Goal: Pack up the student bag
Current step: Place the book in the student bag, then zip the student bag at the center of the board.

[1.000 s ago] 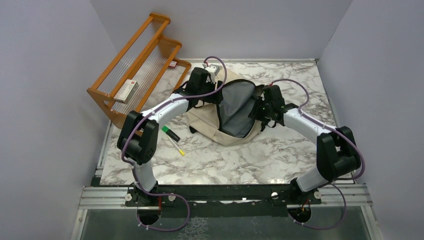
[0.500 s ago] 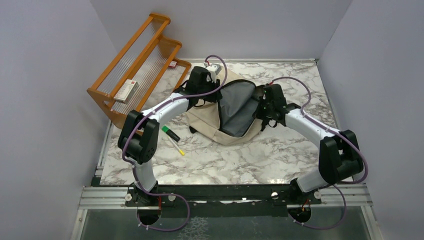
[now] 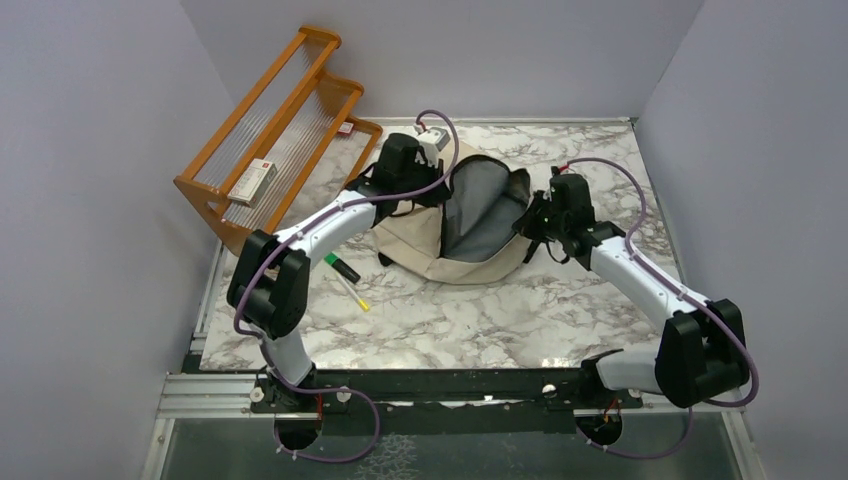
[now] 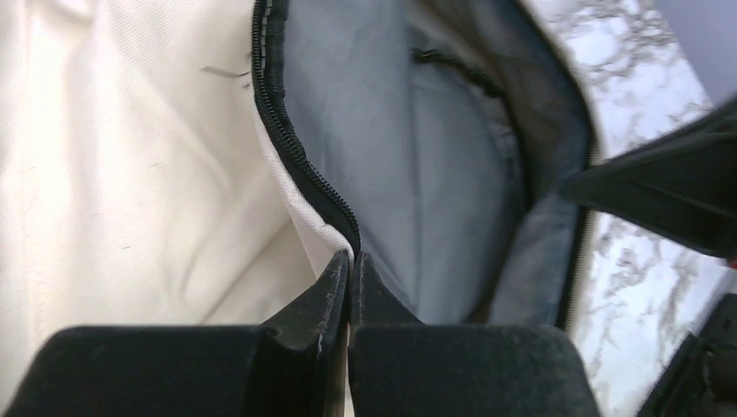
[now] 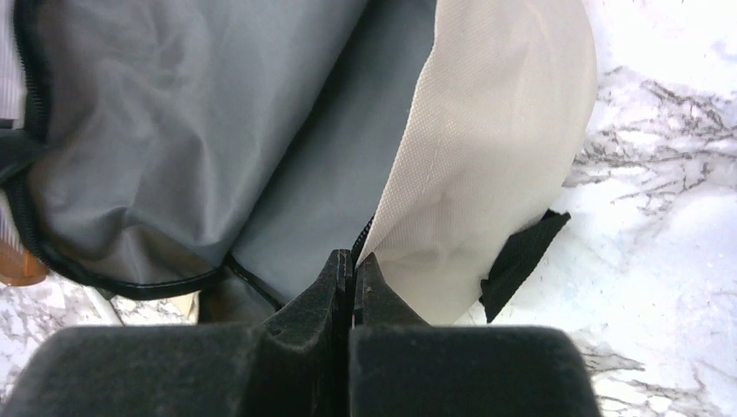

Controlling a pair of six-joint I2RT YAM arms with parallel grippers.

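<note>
Student bag lies in the upper middle of the top view, its mouth held open between the two arms. The fingers of the left gripper are clamped together on the black zipper edge of the left rim. The right gripper is pinched on the cream right rim. Grey lining shows between them. A green marker and a thin stick lie to the bag's lower left, with a wooden rack at upper left. The marble table stretches from the bag's lower edge to the arm bases.

No legible txt; red-marked box on wooden rack too small to read.
</note>
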